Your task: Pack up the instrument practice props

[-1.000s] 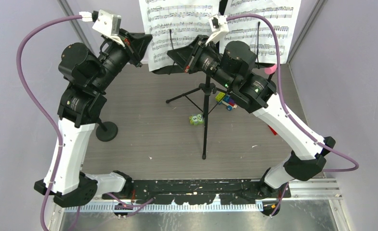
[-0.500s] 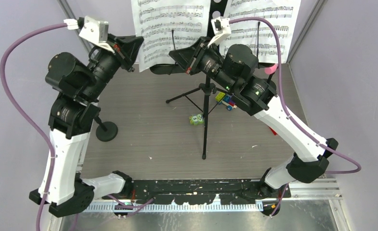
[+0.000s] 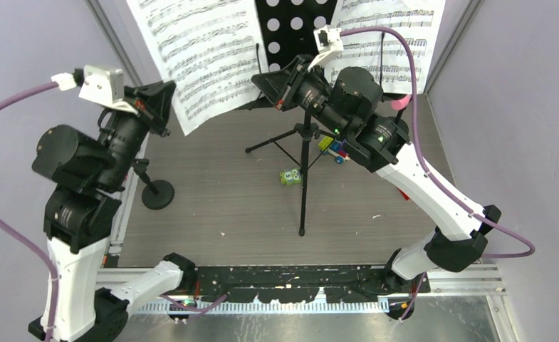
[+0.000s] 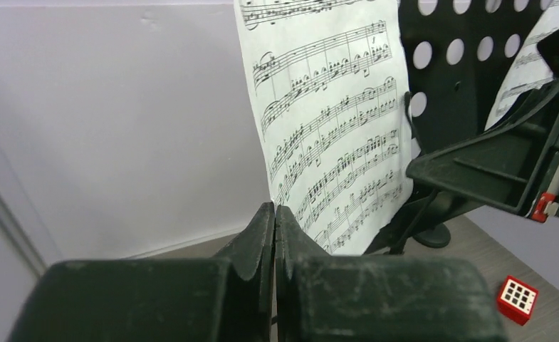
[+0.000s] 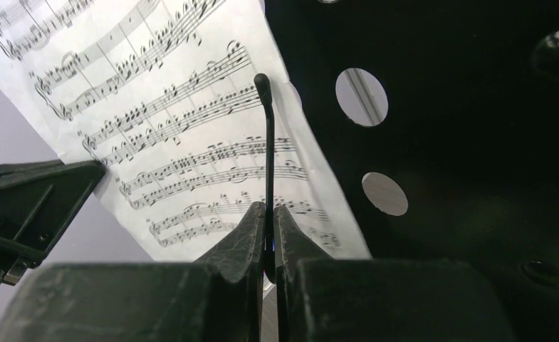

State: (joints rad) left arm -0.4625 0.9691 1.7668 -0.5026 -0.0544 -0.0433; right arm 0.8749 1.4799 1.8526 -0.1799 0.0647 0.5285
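Overhead: even, diffuse light, faint soft shadows on worktop [image 3: 226,206]. Wrist views: close foreground blurred; white sheet-music page [image 4: 326,121] bright, crisp; music desk [image 5: 476,142] dark, detail lost

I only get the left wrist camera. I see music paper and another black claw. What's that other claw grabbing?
Observer: The right gripper is shut on the thin wire page holder of the music desk.
Operator: Does the stand have legs?
Observer: Yes, tripod legs spread on the table.
Operator: Any toys down there?
Observer: A green toy block lies beside one of them.
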